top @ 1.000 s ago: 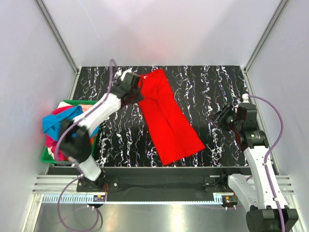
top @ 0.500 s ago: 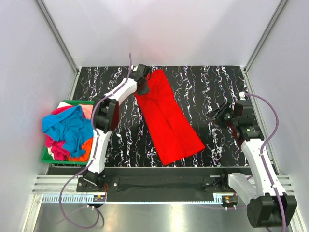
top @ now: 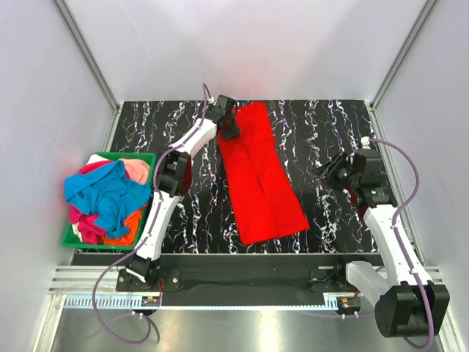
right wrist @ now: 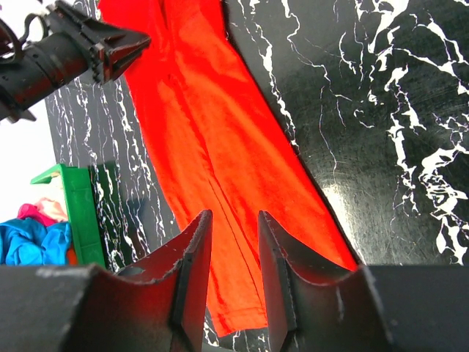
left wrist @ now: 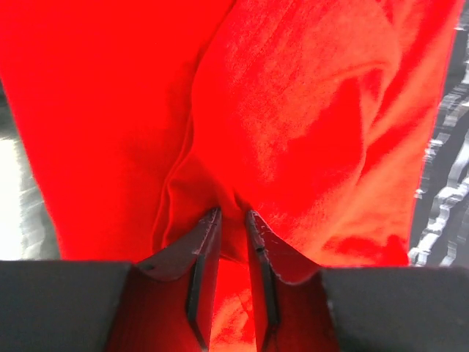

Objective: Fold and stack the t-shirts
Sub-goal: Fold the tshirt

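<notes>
Left gripper (left wrist: 232, 213) of mine pinched a fold at the far-left corner of the red t-shirt (top: 260, 176), its jaws almost together. Right gripper (right wrist: 234, 214) hung open and empty over the black marbled table (top: 330, 125), to the right of the shirt. Compared with one second before, my left arm reached farther, the shirt's far end had moved to the right, and the shirt lay straighter. Other t-shirts (top: 102, 194) were heaped in the green basket (top: 110, 155).

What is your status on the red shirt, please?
Left gripper pinching red t-shirt's far end. Right gripper open, empty, clear of the cloth. Shirt lies flat in a long strip. Nothing in the way.
</notes>
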Controlling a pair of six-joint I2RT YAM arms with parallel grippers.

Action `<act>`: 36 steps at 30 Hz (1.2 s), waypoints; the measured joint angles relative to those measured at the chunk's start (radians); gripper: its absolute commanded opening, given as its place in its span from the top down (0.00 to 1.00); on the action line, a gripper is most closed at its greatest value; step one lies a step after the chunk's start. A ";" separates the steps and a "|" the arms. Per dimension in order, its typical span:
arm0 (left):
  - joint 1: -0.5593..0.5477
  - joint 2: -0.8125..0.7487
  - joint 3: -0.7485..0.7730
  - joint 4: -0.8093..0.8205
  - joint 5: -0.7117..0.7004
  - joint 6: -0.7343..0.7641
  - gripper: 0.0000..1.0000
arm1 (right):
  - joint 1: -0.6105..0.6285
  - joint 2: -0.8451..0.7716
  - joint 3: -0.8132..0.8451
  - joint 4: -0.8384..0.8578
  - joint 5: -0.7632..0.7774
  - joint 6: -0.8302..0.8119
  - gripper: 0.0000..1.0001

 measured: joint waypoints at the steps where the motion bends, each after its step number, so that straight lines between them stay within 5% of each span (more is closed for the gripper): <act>1: -0.002 0.010 0.011 0.016 0.021 0.001 0.70 | 0.000 -0.003 0.000 0.000 0.000 -0.001 0.61; 13: 0.011 -0.057 -0.069 0.082 0.193 0.078 0.52 | 0.000 -0.014 0.000 -0.005 -0.010 -0.005 0.60; 21: 0.012 -0.643 -0.659 0.052 0.148 0.132 0.50 | 0.000 0.092 0.008 -0.137 0.018 -0.052 0.60; 25: -0.080 -0.884 -0.956 0.083 0.148 0.125 0.49 | 0.000 0.095 -0.011 -0.172 0.000 -0.054 0.60; 36: -0.372 -1.056 -1.470 0.177 0.214 -0.011 0.47 | 0.006 0.078 -0.065 -0.217 -0.044 -0.066 0.59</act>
